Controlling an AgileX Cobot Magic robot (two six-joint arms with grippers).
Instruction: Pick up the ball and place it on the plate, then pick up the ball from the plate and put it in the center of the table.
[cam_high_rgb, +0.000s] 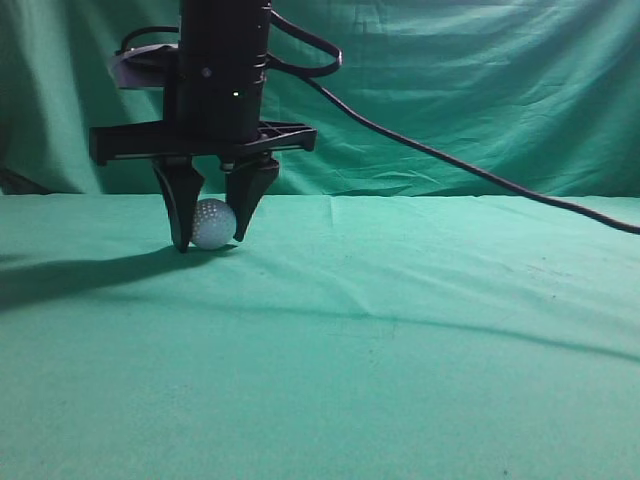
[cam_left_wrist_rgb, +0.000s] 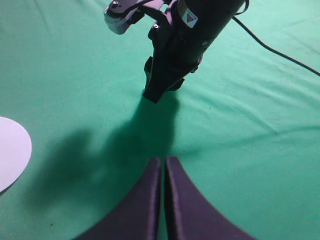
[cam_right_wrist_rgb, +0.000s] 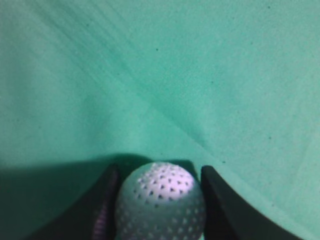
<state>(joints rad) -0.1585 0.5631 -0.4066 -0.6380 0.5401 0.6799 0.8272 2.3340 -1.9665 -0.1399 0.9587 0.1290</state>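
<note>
The white dimpled ball (cam_high_rgb: 213, 223) rests on the green table (cam_high_rgb: 400, 350), left of the middle in the exterior view. My right gripper (cam_high_rgb: 210, 240) comes straight down over it, one black finger on each side, fingertips at cloth level. In the right wrist view the ball (cam_right_wrist_rgb: 160, 200) fills the gap between the right gripper's fingers (cam_right_wrist_rgb: 160, 172), which press its sides. My left gripper (cam_left_wrist_rgb: 163, 160) is shut and empty, hovering above the cloth. The white plate (cam_left_wrist_rgb: 10, 150) shows only at the left edge of the left wrist view.
The right arm (cam_left_wrist_rgb: 180, 45) stands ahead of the left gripper, and its black cable (cam_high_rgb: 450, 160) trails off to the right. A draped green backdrop (cam_high_rgb: 480, 80) closes the far side. Cloth wrinkles run across the table.
</note>
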